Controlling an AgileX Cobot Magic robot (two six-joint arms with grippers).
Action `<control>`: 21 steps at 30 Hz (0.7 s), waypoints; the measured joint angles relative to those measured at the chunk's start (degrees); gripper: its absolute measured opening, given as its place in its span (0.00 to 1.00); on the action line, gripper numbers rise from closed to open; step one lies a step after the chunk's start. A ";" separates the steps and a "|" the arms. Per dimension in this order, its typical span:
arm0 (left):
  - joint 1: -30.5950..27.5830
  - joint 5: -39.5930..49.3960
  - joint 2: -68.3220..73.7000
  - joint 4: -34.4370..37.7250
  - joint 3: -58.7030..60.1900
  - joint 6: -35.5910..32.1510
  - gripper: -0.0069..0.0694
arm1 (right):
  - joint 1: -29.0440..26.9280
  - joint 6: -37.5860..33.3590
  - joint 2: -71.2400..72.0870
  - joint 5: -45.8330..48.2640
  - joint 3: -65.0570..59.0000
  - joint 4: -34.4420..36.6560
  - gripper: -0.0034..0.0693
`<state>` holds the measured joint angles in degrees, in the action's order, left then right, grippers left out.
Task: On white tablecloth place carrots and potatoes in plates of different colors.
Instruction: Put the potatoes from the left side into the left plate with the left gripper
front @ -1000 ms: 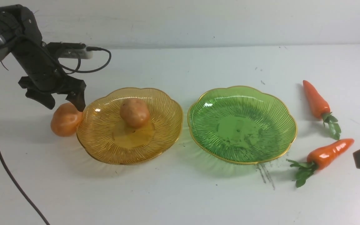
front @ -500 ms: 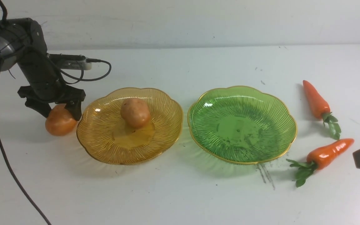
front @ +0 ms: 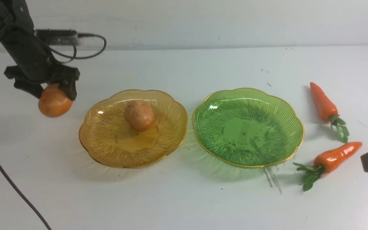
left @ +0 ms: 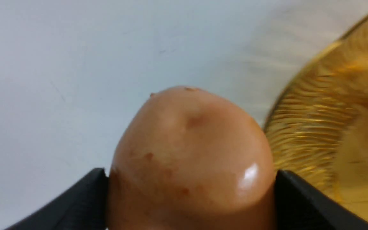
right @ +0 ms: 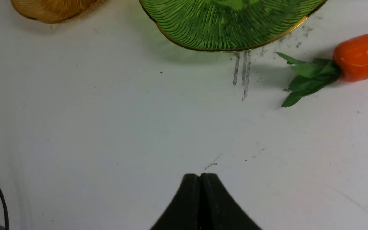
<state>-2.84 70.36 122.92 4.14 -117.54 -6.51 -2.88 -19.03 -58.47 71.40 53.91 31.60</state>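
Carry potato (front: 54,103), now lifted off white tablecloth (front: 184,198) near left edge and clamped in left gripper (front: 54,94), into amber plate (front: 101,150).

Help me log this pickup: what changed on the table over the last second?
The left gripper came down around the loose potato beside the yellow plate, and lifted it off the cloth, slightly leftward. Unchanged: the other potato in the yellow plate, the empty green plate, both carrots on the cloth, the right gripper shut.
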 joint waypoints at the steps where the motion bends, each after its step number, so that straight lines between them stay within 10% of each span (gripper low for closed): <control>1: 0.13 0.00 -0.34 0.00 0.00 0.00 0.88 | 0.00 0.00 0.00 0.00 0.00 0.00 0.03; 21: 14.38 0.02 0.99 1.05 11.67 5.20 0.88 | 0.00 -0.88 0.00 -0.06 0.00 0.00 0.03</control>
<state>11.54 70.37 123.91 5.19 -105.87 -1.31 -2.88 -19.92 -58.47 71.35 53.91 31.60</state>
